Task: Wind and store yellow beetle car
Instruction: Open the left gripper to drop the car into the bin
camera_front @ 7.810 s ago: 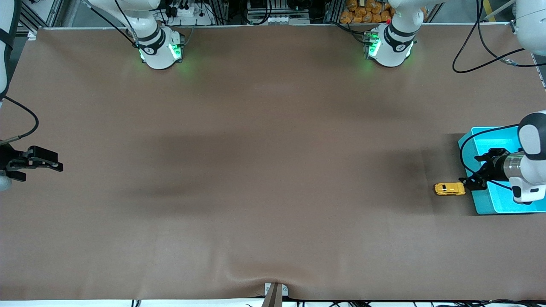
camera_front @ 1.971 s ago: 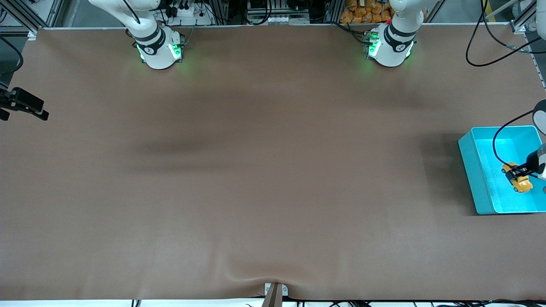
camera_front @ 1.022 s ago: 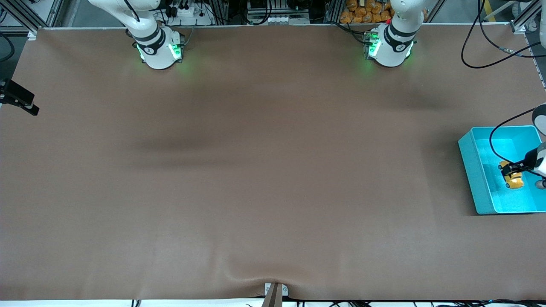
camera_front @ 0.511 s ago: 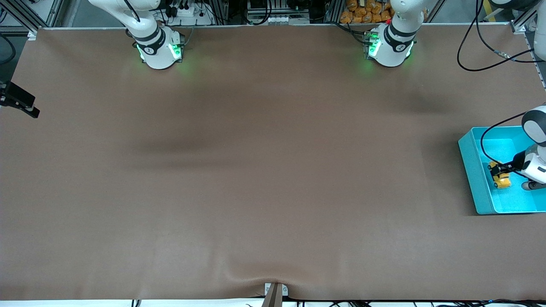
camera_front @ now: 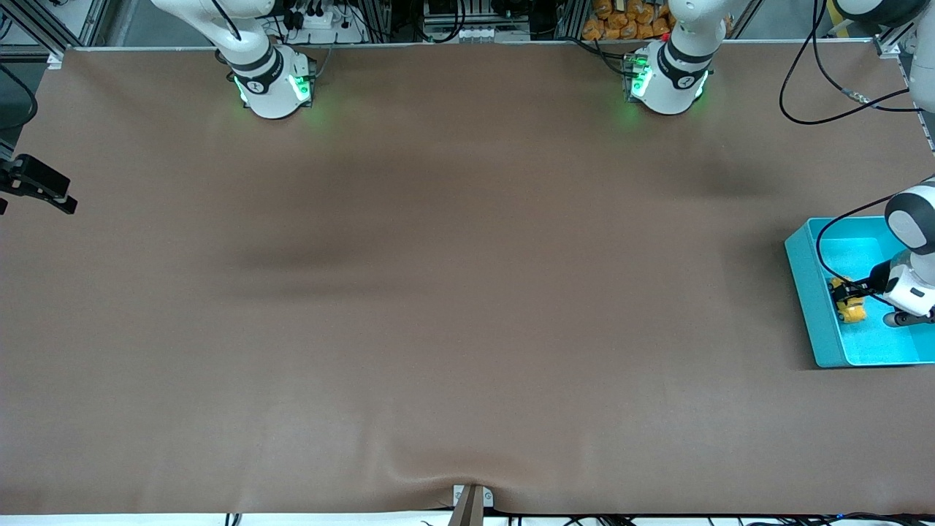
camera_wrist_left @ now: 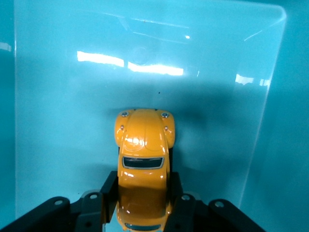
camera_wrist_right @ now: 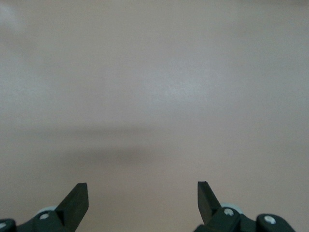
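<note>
Brown table (camera_front: 438, 292): left fingers (camera_wrist_left: 108, 193) grip one yellow beetle car (camera_wrist_left: 144, 166), right fingers (camera_wrist_right: 77, 198) spread.

White arms (camera_front: 687, 58) with green-lit bases, black cables (camera_front: 825, 80), black fingers (camera_wrist_right: 77, 200)

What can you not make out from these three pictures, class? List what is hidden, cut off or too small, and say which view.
- Front view: the yellow beetle car is too small for detail; the left hand covers part of it.
- Left wrist view: the car's rear is hidden between the fingers; whether its wheels touch the turquoise bin is unclear.
- Front view: the right hand, waiting open, is partly cut off by the edge.
</note>
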### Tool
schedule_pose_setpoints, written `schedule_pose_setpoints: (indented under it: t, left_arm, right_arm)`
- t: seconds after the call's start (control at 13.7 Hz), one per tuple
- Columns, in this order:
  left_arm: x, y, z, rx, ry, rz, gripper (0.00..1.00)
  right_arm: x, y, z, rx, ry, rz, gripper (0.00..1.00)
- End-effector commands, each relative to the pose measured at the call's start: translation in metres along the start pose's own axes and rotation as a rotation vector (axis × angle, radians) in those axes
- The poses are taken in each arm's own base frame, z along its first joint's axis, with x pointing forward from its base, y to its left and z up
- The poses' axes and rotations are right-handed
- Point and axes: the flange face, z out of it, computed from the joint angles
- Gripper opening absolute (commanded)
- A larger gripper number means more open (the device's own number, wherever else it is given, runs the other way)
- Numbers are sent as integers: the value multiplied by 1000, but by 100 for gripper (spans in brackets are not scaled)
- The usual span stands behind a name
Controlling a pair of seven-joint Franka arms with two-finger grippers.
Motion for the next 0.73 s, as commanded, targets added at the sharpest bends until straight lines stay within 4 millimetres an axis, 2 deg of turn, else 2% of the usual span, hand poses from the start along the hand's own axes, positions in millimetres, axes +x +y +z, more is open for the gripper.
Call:
schedule_pose_setpoints:
  t: [0.0, 0.07, 0.15, 0.22, 0.29, 0.36, 0.44, 0.51, 0.66]
  left_arm:
    - [1, 1, 2, -12, 13, 6, 100]
    - [2, 2, -3, -11, 17, 8, 100]
    - [3, 1, -12, -7, 26, 12, 100]
    - [4, -1, -30, 0, 44, 7, 100]
    - [5, 2, -50, 2, 47, 10, 100]
    - [4, 5, -73, 2, 35, 15, 100]
    - [6, 15, -100, -5, 32, 23, 100]
    - [3, 21, -129, -6, 28, 32, 100]
    - [-4, 52, -180, -21, 6, 71, 100]
  right_arm:
    - [-7, 13, -4, 5, -31, 30, 100]
    - [-8, 17, -15, 3, -21, 30, 100]
    - [-12, 12, -30, 1, -17, 22, 100]
    - [-18, 5, -37, 7, -48, 15, 100]
    - [-20, -5, -41, 10, -63, -4, 100]
    - [-18, -23, -43, 11, -59, -36, 100]
    - [-17, -34, -43, 8, -56, -51, 100]
    - [-16, -38, -44, 10, -52, -59, 100]
    - [-13, -36, -46, 6, -28, -56, 100]
